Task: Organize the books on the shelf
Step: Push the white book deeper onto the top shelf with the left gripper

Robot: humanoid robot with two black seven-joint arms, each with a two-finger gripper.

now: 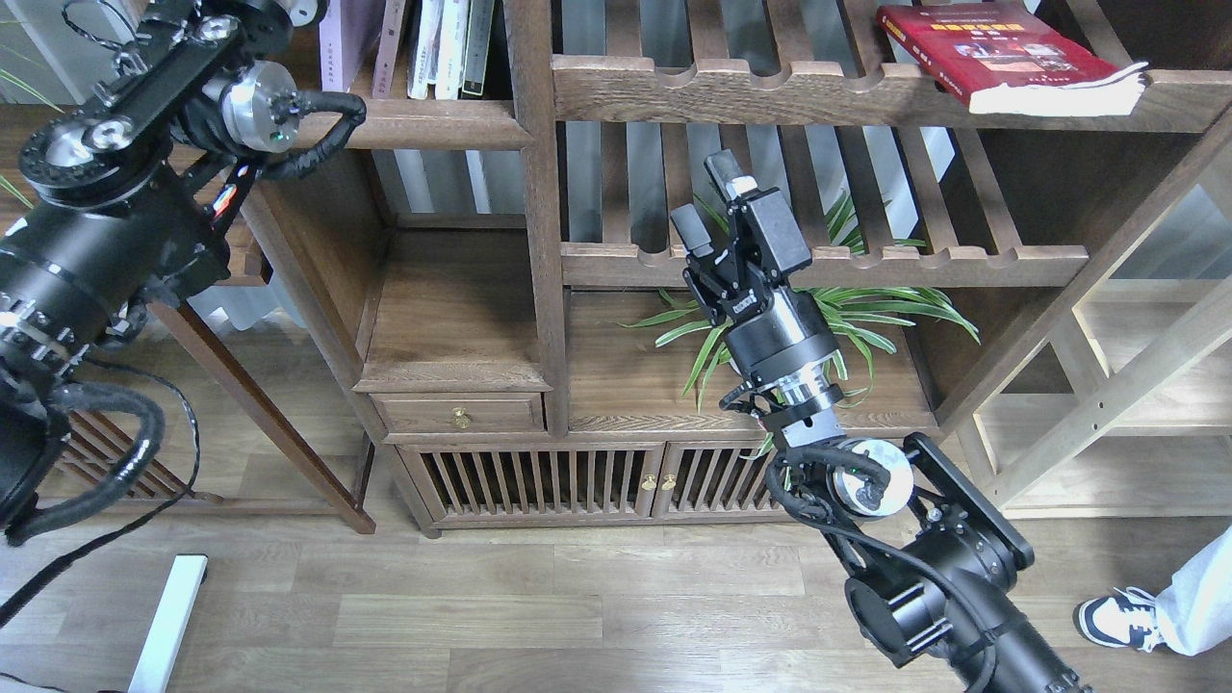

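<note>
Head view: red book waits flat at upper right, right arm poised below it

Head view shows the red book (pixel 1011 56) lying flat on the slatted rail shelf (pixel 731 91) at the upper right of the frame, its page edge hanging a little past the front rail. At the upper left, a pale lavender book (pixel 339 43) leans beside thin upright books (pixel 445 46) on the solid plank shelf (pixel 423 125), where the volumes presumably belong.

In the centre, the right gripper (pixel 710 204) points upward in front of a lower slatted rail, fingers parted by a clear gap and holding nothing. It sits well apart from the red book, below and to its left. Behind it a spider plant (pixel 866 313) spreads its leaves.

The left arm climbs out of the top left corner; its gripper is out of view, so I cannot tell its state.

To do the step well, the right gripper should likely rise clear of the rails, approach the overhanging page edge squarely, and close across the book's thickness before lifting, so that the book neither snags the scalloped rail nor slides off.
</note>
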